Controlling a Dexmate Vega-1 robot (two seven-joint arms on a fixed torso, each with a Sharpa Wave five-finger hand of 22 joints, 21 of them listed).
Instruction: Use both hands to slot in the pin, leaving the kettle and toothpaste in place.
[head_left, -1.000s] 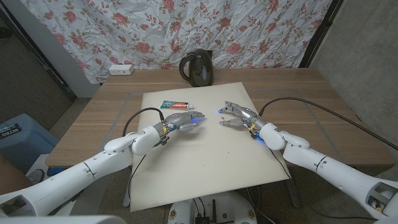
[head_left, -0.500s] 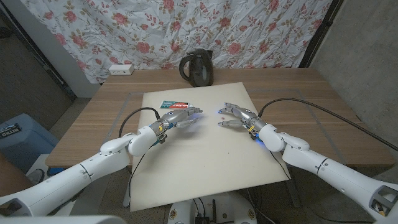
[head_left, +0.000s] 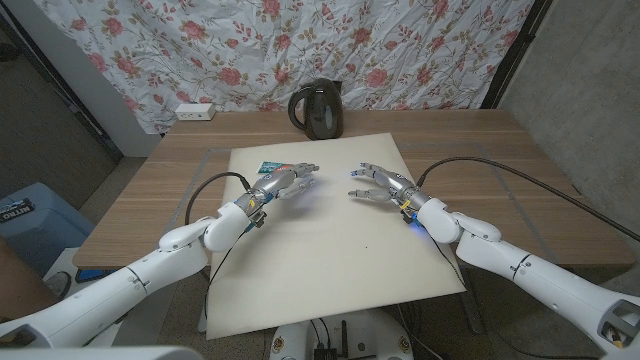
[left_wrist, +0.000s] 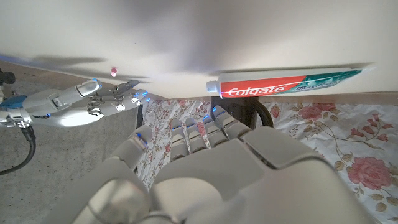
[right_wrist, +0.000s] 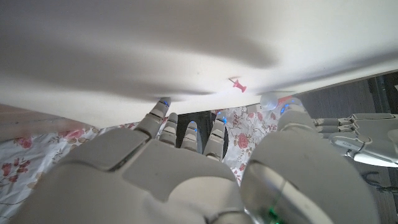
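Observation:
A small pink pin (right_wrist: 237, 84) lies on the white board (head_left: 330, 240); the left wrist view shows the pin (left_wrist: 114, 71) just beyond my right hand's fingertips (left_wrist: 132, 84). My left hand (head_left: 285, 182) hovers with fingers stretched out and apart, holding nothing, partly covering the red and green toothpaste tube (head_left: 268, 167). The toothpaste (left_wrist: 283, 84) lies lengthwise near the board's far left edge. My right hand (head_left: 378, 185) faces the left one across a small gap, fingers spread and empty. The dark kettle (head_left: 318, 110) stands upright behind the board.
A white power strip (head_left: 194, 111) lies at the table's back left corner. A blue bin (head_left: 25, 215) stands on the floor left of the wooden table (head_left: 500, 170). A floral curtain hangs behind. Black cables trail from both wrists.
My left hand has moved away from me and slightly left, covering more of the toothpaste. My right hand has spread its fingers a little and stayed about where it was.

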